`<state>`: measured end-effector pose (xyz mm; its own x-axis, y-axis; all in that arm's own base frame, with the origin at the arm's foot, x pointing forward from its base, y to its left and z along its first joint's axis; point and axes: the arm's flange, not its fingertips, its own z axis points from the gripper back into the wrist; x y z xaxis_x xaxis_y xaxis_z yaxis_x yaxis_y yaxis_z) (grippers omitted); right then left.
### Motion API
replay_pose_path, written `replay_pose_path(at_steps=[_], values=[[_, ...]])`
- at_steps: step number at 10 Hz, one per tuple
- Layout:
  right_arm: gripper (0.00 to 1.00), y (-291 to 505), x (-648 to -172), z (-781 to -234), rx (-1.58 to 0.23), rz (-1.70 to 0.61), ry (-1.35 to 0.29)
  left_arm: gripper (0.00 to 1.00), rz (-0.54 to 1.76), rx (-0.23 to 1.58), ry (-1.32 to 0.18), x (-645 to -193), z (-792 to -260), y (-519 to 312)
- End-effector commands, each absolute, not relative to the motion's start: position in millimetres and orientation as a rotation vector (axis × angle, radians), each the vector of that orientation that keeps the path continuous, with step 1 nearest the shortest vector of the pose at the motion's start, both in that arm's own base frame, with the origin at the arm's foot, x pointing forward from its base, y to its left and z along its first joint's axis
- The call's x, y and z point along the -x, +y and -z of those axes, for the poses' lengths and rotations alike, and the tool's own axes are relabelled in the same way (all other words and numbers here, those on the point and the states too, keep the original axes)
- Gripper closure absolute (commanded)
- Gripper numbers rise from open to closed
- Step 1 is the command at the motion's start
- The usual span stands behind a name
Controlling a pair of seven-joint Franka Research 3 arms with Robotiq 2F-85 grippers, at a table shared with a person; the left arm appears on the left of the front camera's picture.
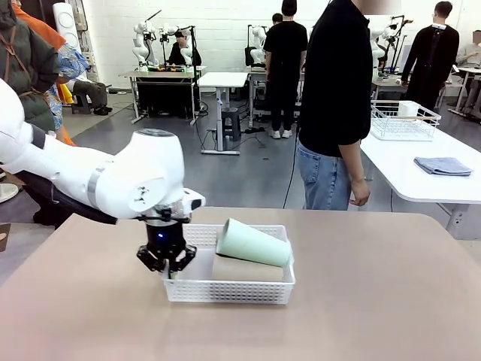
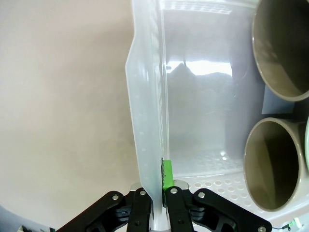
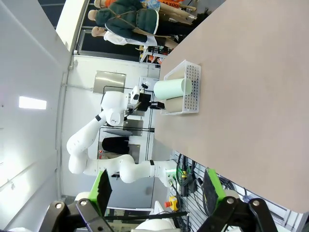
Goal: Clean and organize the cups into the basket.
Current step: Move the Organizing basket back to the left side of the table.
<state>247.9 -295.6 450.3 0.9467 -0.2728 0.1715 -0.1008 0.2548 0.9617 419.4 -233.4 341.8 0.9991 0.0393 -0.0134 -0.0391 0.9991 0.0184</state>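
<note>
Between the left fingers point(image 2: 167, 175): the basket point(image 2: 145, 121) wall.

A plain tan-brown table point(image 1: 361, 301) is seen to carry a shallow white lattice-sided basket point(image 1: 225, 289) near its middle, set directly on the tabletop, in which tan-brown cups point(image 2: 275, 169) are laid on their sides with a mint-green cup point(image 1: 253, 243) resting tilted across them.
</note>
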Motion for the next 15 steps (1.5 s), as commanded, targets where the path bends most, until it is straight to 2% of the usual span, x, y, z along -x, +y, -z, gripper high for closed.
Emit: replay_pose_path(at_steps=[1,4,6,8,12,14,15], values=[[0.00,-294.8,-244.6,-453.1,-1.307,0.112,-0.326,0.96,-0.058,-0.066,0.022,-429.2,-359.9,-161.1],[0.00,-294.8,-244.6,-453.1,-1.307,0.112,-0.326,0.96,-0.091,-0.060,-0.023,-428.0,-397.1,-62.8],[0.00,-294.8,-244.6,-453.1,-1.307,0.112,-0.326,0.96,-0.106,-0.048,-0.013,-418.4,-395.2,-13.8],[0.00,-294.8,-244.6,-453.1,-1.307,0.112,-0.326,0.96,-0.069,-0.076,0.027,-440.5,-390.0,37.3],[0.00,-294.8,-244.6,-453.1,-1.307,0.112,-0.326,0.96,-0.045,-0.057,0.023,-448.4,-382.3,82.9],[0.00,-294.8,-244.6,-453.1,-1.307,0.112,-0.326,0.96,0.002,-0.074,-0.016,-438.3,-385.9,59.5],[0.00,-294.8,-244.6,-453.1,-1.307,0.112,-0.326,0.96,-0.055,-0.046,0.035,-446.7,-379.0,79.5]])
